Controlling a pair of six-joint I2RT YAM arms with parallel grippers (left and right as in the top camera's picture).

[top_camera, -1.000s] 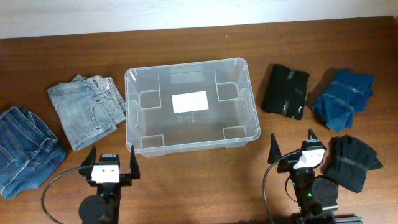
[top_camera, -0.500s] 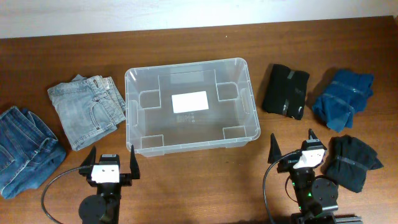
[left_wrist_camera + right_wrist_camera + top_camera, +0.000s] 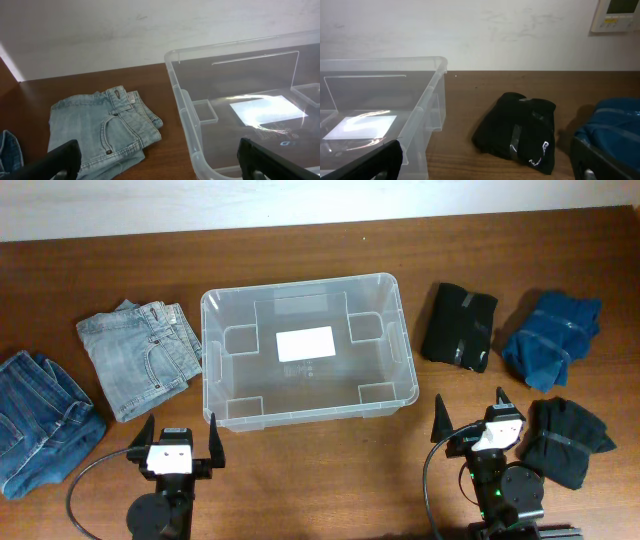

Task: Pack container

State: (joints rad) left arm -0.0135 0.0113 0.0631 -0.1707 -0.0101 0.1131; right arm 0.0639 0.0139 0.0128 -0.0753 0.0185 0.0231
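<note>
On the brown wooden table (image 3: 100, 270), seen from overhead, the container (image 3: 300, 385) stands upright near the middle with its long sides running left to right and a white label (image 3: 306, 343) on its base. Just beside its left wall lies a folded pair of pale blue jeans (image 3: 140, 358), and a pair of darker jeans (image 3: 40, 420) lies further left at the table's edge. To the right of the tub are a folded black garment (image 3: 459, 326), then a blue garment (image 3: 550, 338), and nearer the front a second black garment (image 3: 570, 440). The left gripper (image 3: 178, 436) sits at the front edge, apart from the container's near left corner, its jaws spread wide and holding nothing. The right gripper (image 3: 470, 415) sits off the near right corner, just beside the second black garment, jaws likewise spread wide and bare. From the left wrist, that gripper's two dark fingers (image 3: 60, 160) show at the bottom corners, far apart, with the pale jeans ahead on the left and the container's left end, rim and label ahead on the right. From the right wrist, its fingers (image 3: 365, 162) stand equally wide, with the container's right corner at the left, the folded black garment straight ahead, the blue garment at the right edge, and a white wall panel (image 3: 619, 15) above.
</note>
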